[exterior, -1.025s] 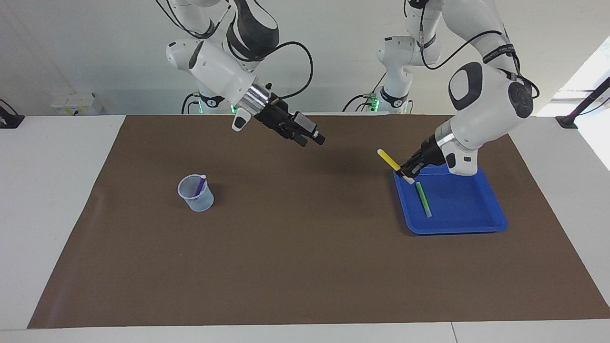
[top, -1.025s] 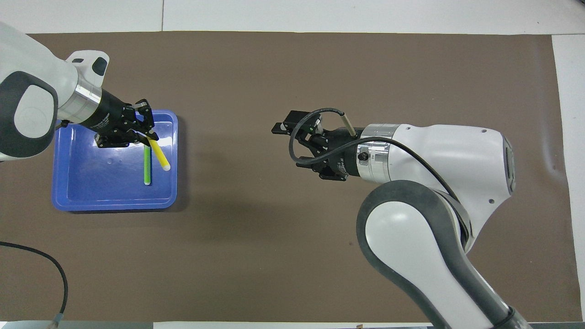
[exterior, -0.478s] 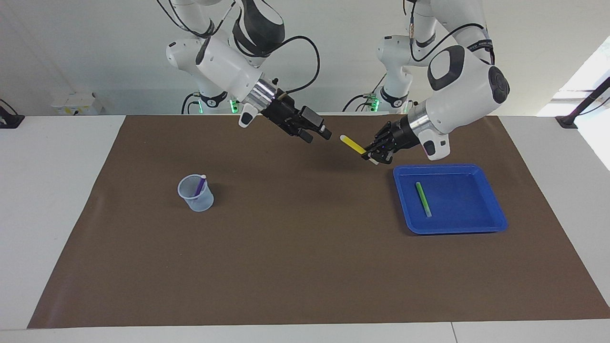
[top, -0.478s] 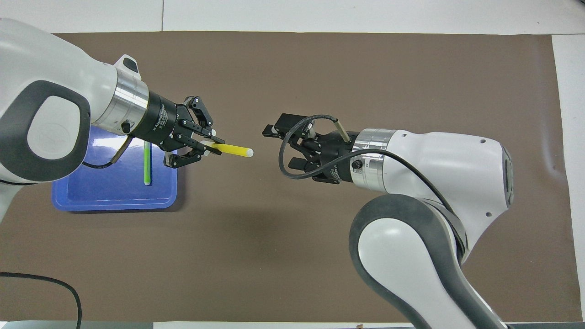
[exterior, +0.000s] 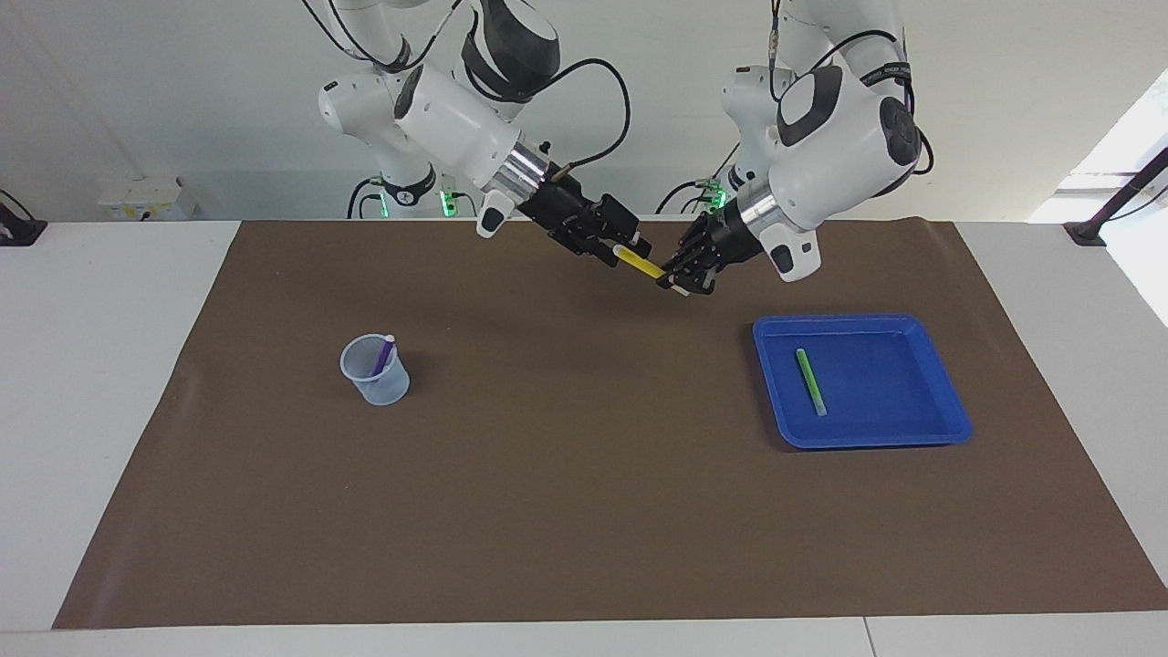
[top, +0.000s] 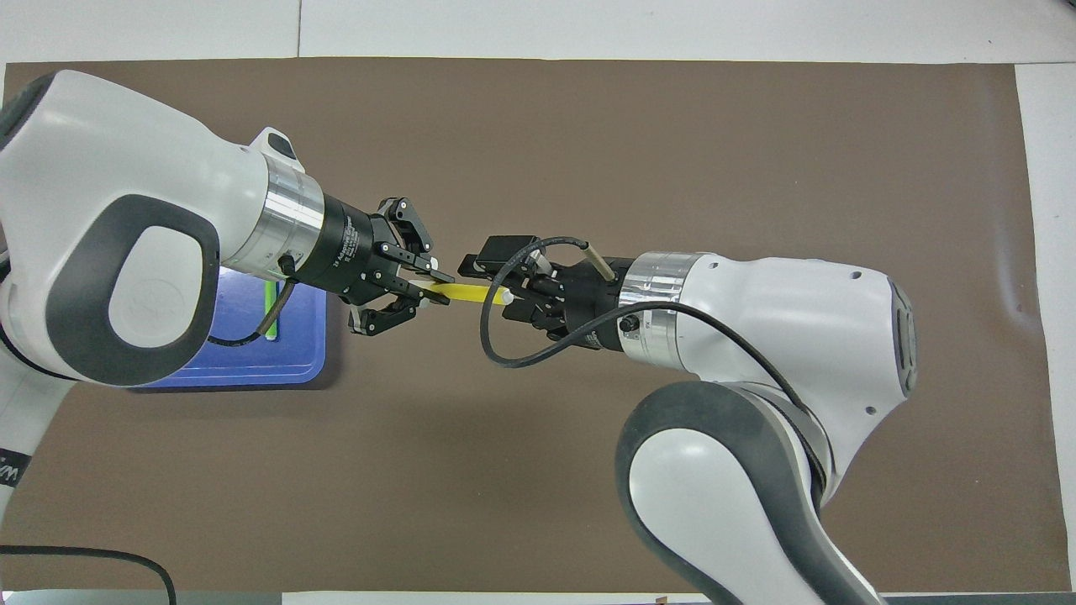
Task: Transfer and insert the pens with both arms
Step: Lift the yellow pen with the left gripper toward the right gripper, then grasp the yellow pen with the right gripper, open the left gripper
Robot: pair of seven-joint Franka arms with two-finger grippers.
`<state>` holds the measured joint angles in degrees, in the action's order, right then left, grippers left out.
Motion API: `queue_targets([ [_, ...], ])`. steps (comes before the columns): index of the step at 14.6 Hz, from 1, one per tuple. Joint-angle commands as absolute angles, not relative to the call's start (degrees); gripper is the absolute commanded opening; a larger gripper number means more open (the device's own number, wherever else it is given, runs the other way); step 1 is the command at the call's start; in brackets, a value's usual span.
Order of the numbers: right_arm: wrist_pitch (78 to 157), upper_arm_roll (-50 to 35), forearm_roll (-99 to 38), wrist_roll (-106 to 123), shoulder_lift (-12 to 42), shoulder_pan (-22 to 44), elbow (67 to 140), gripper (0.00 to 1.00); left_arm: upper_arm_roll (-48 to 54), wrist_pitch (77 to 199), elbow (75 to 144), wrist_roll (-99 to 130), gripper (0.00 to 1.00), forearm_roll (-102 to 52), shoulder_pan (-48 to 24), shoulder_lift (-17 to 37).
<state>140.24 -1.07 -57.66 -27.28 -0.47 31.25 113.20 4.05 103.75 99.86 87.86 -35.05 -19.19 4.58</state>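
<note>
My left gripper [exterior: 683, 281] [top: 429, 286] is shut on the pale end of the yellow pen [exterior: 641, 265] [top: 466, 291] and holds it level in the air over the brown mat. My right gripper [exterior: 630, 251] [top: 503, 281] faces it, open, with the pen's free end between its fingers. The green pen [exterior: 810, 381] [top: 269, 298] lies in the blue tray [exterior: 876, 401] [top: 252, 361]. The purple pen [exterior: 383, 354] stands in the clear cup [exterior: 374, 374]; the right arm hides the cup in the overhead view.
The brown mat [exterior: 584, 474] covers most of the white table. The tray sits toward the left arm's end, the cup toward the right arm's end. Two small white arm bases with green lights [exterior: 730, 192] stand at the robots' edge.
The left gripper lifted the yellow pen out of the tray and carried it toward the mat's middle. The right gripper moved in to meet it, and the pen's end now lies between its fingers.
</note>
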Motion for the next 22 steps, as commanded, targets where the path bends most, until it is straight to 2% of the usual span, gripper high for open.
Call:
queue_targets([
  [1,140.89,-1.14,-57.39,-25.4,-1.5,31.03,114.35,0.73,3.34,105.56,103.45,89.12,0.0,-36.47,-19.86,1.67],
  [8,140.63,-1.23,-57.39,-25.4,-1.58,31.2,114.35,0.65,3.34,106.79,103.8,90.44,0.0,-37.88,-19.69,1.67],
  [11,140.54,-1.14,-57.39,-25.4,-1.58,31.2,114.35,0.52,3.34,106.79,103.8,90.53,0.0,-38.32,-19.51,1.67],
  [13,140.62,-1.23,-57.39,-25.31,-1.58,31.2,114.35,0.35,3.34,106.79,103.8,90.53,0.0,-38.67,-19.51,1.58],
  [15,140.62,-1.14,-57.31,-25.31,-1.58,31.2,114.43,0.11,3.34,106.79,103.8,90.53,0.0,-38.85,-19.25,1.58],
  [16,140.62,-1.23,-57.3,-25.31,-1.67,31.29,114.43,0.03,3.34,106.79,103.8,90.53,0.0,-39.02,-19.25,1.58],
  [17,140.54,-1.23,-57.22,-25.05,-1.76,31.9,114.69,0.0,3.34,106.79,103.8,90.53,0.0,-39.11,-19.25,1.58],
  [21,139.92,-1.14,-56.95,-24.08,-2.11,31.47,114.96,0.0,3.25,107.31,103.8,89.92,0.0,-39.46,-19.25,1.23],
  [22,139.4,-1.14,-56.95,-24.08,-2.11,31.29,114.96,0.0,3.16,107.84,103.62,89.74,0.99,-39.2,-19.51,1.23],
])
